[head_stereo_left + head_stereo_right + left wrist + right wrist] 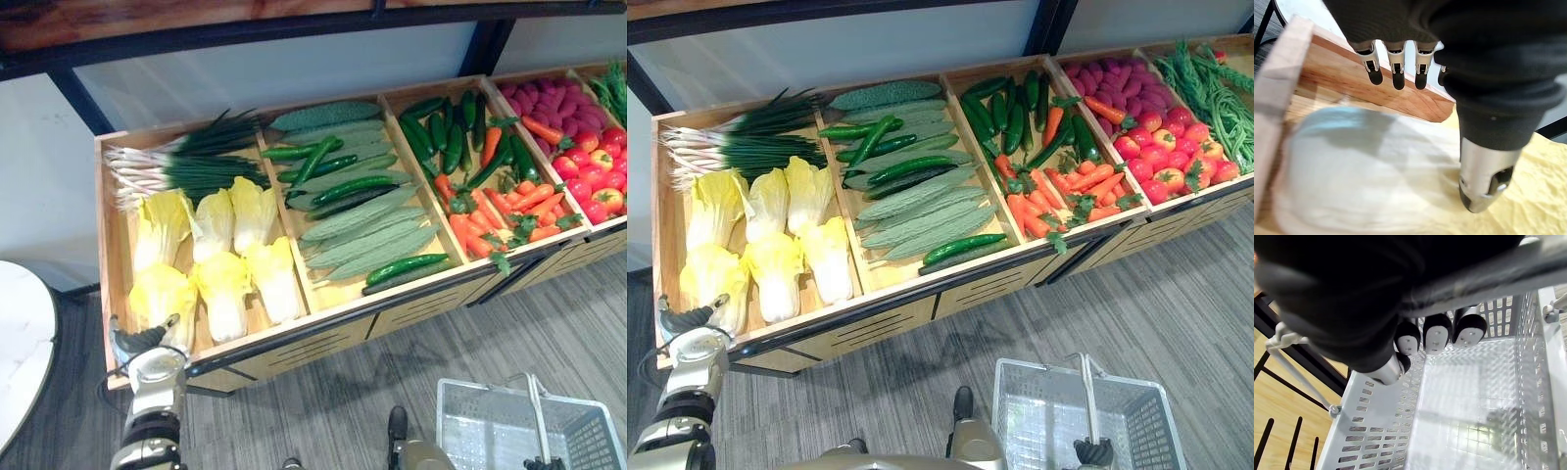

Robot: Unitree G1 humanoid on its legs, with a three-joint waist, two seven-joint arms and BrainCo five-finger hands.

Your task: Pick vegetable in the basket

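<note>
The left robot hand (1396, 63) hovers, fingers spread, just above the front-left napa cabbage (157, 294) in the produce stand's (103, 245) leftmost compartment. The cabbage looks light, leafy and easily bruised, so it is best grasped around its firmer pale base. The right robot hand (1437, 335) is curled round the handle (536, 411) of the wire basket (470, 431).

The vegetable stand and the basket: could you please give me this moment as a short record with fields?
left hand: open, over the near-left cabbage in the leftmost compartment of the stand
right hand: shut on the basket handle
basket: empty, no vegetable inside
stage: nothing picked yet
</note>
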